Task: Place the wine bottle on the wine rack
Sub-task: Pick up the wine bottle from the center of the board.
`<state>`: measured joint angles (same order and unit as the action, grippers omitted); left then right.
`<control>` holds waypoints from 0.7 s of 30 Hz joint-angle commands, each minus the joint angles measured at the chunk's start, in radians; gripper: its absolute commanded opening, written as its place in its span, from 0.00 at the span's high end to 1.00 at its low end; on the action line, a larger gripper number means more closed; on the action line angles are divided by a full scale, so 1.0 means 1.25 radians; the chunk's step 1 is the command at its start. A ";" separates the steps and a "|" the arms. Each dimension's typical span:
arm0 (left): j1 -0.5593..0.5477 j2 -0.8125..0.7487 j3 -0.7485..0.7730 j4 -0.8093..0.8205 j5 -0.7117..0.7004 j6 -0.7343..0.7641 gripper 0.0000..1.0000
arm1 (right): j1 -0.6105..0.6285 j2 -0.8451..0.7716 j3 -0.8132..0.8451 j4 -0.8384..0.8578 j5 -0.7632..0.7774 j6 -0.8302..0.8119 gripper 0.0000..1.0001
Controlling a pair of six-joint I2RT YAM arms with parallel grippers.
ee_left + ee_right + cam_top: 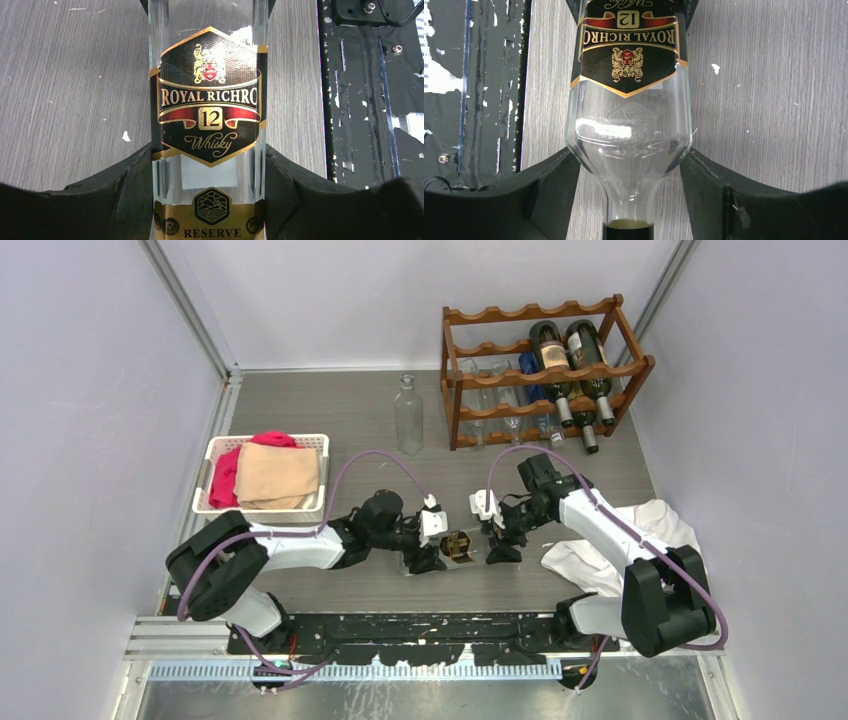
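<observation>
Clear, flat-sided glass whisky bottle (210, 115) lies well before the wavy wooden wine rack (530, 311), body clamped by the left gripper (209, 150). The right gripper (630, 152) straddles its rounded shoulder; whether it grips is unclear.

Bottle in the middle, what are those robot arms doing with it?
Two robot arms are handling a clear whisky bottle that lies sideways between them. The left pincer grips its labelled body. The right pincer sits around its shoulder, near the neck. The bottle is meant to go on the wooden wine rack at the back, which holds three dark bottles. It is not there yet.
</observation>
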<state>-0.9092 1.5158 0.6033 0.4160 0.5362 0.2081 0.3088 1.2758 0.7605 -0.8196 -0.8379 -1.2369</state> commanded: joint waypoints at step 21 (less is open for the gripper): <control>0.003 -0.256 -0.011 0.007 -0.099 0.005 0.08 | -0.089 -0.070 0.099 -0.078 -0.083 0.070 0.99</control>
<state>-0.9092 1.3254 0.5930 0.4480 0.4808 0.1944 0.2272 1.2636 0.8120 -0.9169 -0.8032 -1.1690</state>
